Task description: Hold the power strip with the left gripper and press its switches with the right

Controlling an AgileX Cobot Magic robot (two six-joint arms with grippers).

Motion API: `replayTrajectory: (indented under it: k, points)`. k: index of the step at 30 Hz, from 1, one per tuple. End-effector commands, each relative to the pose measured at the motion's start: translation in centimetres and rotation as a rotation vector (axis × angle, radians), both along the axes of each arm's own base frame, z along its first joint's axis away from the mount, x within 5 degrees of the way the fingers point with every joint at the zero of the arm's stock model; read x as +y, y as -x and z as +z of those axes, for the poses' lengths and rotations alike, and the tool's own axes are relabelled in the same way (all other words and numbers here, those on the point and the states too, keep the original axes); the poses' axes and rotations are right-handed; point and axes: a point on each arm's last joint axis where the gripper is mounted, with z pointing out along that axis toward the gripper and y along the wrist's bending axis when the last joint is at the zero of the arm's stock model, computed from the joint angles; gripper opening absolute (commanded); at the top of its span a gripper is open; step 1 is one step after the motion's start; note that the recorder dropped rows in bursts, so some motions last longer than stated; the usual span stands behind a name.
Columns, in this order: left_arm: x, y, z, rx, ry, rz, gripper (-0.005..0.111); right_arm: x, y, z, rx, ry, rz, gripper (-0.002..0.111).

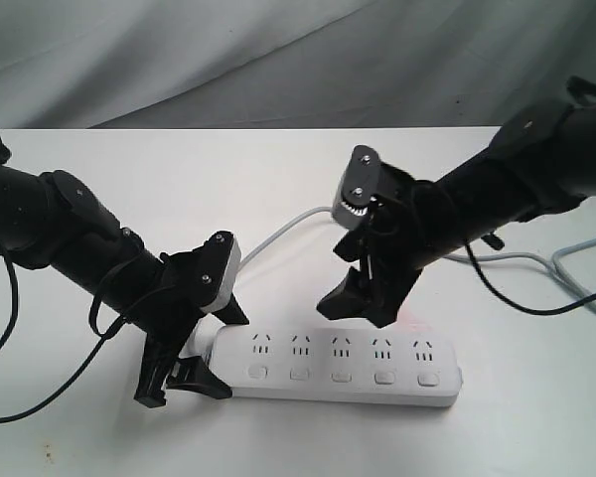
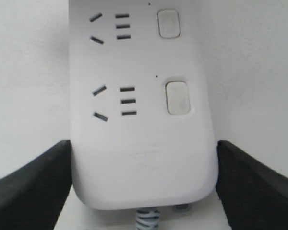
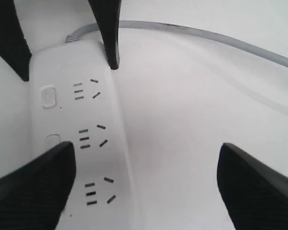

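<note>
White plastic is what the left gripper (image 1: 204, 348) has to keep steady. Its jaws stand fairly wide and straddle the cord end of the power strip (image 1: 343, 370). In the left wrist view both fingers seem to touch the strip's long sides, though how firmly they bear on it is hard to judge. The strip lies flat on the table (image 1: 536, 417), running off to the right, with the switches (image 1: 341, 377) in a row along its near edge. The right gripper (image 1: 363, 303) hangs over the strip's far side about midway along, jaws spread to their widest, holding nothing and touching nothing. Its wrist view puts one finger above the sockets and the other above bare table. Coming down from there, a finger would likely land on a socket face rather than a button, or catch two buttons at once. Since the strip is held at one end only, a press on the rightmost switches could swing or slide it on the smooth top if the hold is loose.
</note>
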Motion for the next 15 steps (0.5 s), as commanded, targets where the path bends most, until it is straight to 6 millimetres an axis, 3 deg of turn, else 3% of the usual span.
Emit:
replayTrajectory:
  k: [1,15]
  points:
    - [-0.1,-0.2,0.0,-0.023,-0.012,-0.009,0.0,-1.6,0.2,0.3,0.042,-0.059,0.023,0.074]
    - [-0.1,-0.2,0.0,-0.023,-0.012,-0.009,0.0,-1.6,1.6,-4.8,0.052,-0.118,0.025,0.074]
